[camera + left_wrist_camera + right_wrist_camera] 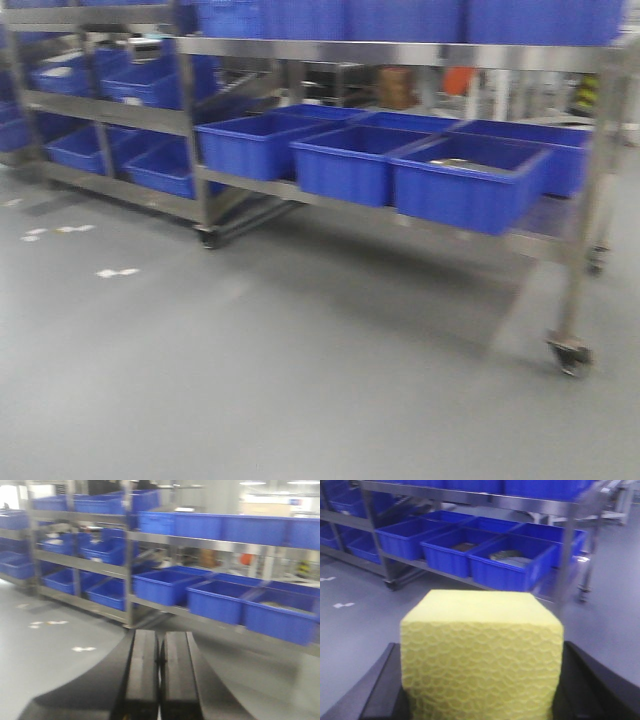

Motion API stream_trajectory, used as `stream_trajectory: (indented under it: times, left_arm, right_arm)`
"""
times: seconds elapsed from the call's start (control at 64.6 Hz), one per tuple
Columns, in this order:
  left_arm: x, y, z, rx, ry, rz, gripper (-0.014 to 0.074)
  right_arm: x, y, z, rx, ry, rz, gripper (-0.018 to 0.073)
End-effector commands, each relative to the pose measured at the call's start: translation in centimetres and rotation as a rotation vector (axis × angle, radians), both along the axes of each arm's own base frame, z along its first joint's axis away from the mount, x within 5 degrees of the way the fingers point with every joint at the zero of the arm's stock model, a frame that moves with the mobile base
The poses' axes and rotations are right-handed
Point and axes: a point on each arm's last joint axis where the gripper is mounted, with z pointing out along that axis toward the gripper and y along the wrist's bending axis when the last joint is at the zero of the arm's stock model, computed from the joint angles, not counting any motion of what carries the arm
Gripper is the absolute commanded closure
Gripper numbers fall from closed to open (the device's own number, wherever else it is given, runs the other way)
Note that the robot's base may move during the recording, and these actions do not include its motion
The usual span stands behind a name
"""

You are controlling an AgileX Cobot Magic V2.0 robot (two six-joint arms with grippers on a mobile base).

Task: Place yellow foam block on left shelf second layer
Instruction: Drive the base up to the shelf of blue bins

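Lower centre, right wrist view: yellow foam block [481,650] clamped by opposite side faces between jaws of right gripper [482,687]; probably light, soft, compressible, non-slip. Jaws of left gripper [160,675] pressed together, empty.
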Motion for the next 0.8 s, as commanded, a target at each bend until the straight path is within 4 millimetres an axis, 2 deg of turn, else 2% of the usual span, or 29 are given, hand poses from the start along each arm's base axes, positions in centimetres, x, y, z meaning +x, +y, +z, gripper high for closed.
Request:
stream_trajectory:
  times: [0.0, 0.789]
  left_arm:
    - [-0.15, -0.07, 0.06, -0.01, -0.082, -0.008, 0.046]
    - [-0.15, -0.07, 0.06, -0.01, -0.082, -0.008, 0.046]
  right_arm:
    - [-0.03, 0.11, 1.65, -0.013, -0.111, 0.013, 0.0271]
    - [-0.03, 0.11, 1.65, -0.013, -0.111, 0.013, 0.0271]
